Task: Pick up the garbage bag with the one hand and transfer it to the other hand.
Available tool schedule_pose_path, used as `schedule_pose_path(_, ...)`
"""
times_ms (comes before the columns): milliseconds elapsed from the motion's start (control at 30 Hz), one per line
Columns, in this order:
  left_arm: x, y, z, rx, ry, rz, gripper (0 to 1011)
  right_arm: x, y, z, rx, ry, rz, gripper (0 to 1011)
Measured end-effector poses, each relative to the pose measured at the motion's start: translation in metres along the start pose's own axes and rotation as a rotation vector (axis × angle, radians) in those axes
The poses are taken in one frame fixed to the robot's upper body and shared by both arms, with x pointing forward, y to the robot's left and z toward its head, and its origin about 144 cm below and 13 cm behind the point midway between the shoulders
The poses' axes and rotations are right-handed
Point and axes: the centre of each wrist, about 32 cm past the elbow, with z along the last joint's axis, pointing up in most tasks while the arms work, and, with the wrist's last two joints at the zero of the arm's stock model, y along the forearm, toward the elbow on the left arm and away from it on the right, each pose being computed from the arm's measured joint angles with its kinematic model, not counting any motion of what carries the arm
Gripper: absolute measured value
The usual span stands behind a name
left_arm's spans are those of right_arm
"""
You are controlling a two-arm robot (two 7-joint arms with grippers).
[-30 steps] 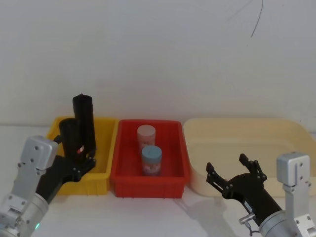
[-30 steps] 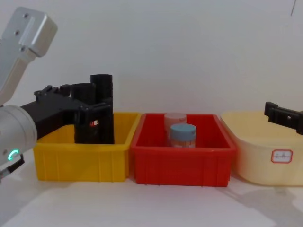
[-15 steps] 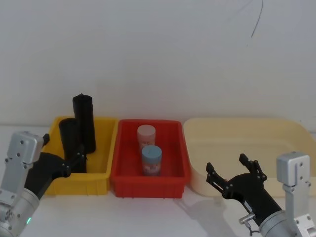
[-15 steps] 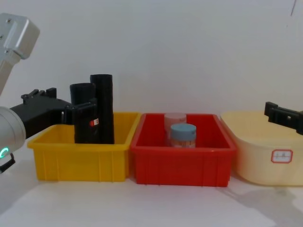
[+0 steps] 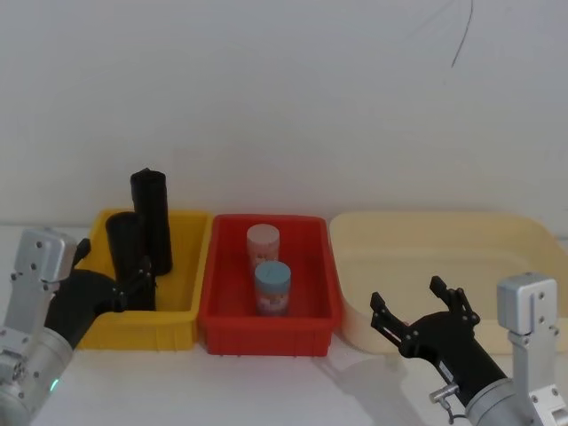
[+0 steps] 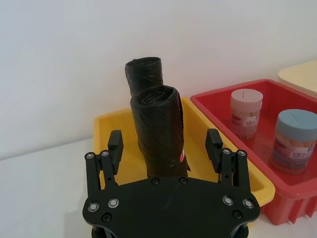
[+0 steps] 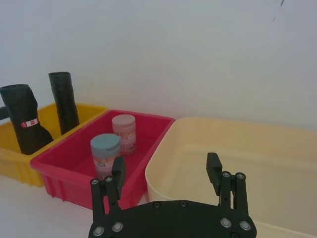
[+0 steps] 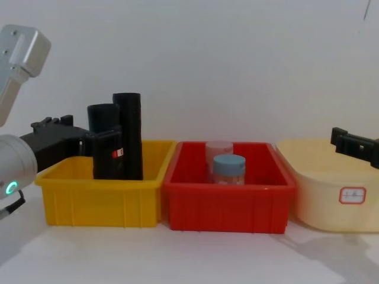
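The matte black garbage bag roll [image 6: 158, 129] with a red-and-white sticker is seen upright in the yellow plastic bin [image 8: 100, 201] at the left, just in front of a second black roll [image 5: 153, 213]. It is flanked by the wide-spread fingers of the left gripper [image 6: 164, 144], with nothing clasped. The right gripper [image 5: 406, 295] is held wide apart and empty, near the cream tub [image 8: 320, 195].

Honestly, nothing here is legible. The matte black cylindrical garbage bag roll [image 8: 102, 118] has a small red-and-white sticker [image 8: 118, 153], but I can't make out any lettering on it. Same goes for the red-bordered white label [image 8: 354, 194] on the front of the cream plastic tub [image 8: 314, 195]. The printed wrap on the blue-lidded jar [image 8: 228, 168] is unreadable too.
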Motion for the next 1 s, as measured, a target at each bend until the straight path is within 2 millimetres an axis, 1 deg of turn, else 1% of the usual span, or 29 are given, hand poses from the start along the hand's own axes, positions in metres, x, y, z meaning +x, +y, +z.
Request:
schedule_pose_path(433, 0.0, -0.019, -0.004, 0.008, 0.029, -0.013, 1001, 0.0, 0.0, 0.0, 0.0, 0.0, 0.0, 1001)
schedule_pose_path(767, 0.002, -0.038, -0.008, 0.007, 0.05, -0.007, 1000, 0.0, 0.0, 0.0, 0.0, 0.0, 0.0, 1001)
schedule_pose_path(833, 0.002, -0.04, -0.008, 0.008, 0.053, -0.006, 979, 0.0, 0.0, 0.0, 0.0, 0.0, 0.0, 1001)
schedule_pose_path(1000, 0.003, -0.049, -0.01, 0.013, 0.064, -0.003, 865, 0.0, 0.0, 0.0, 0.0, 0.0, 0.0, 1001)
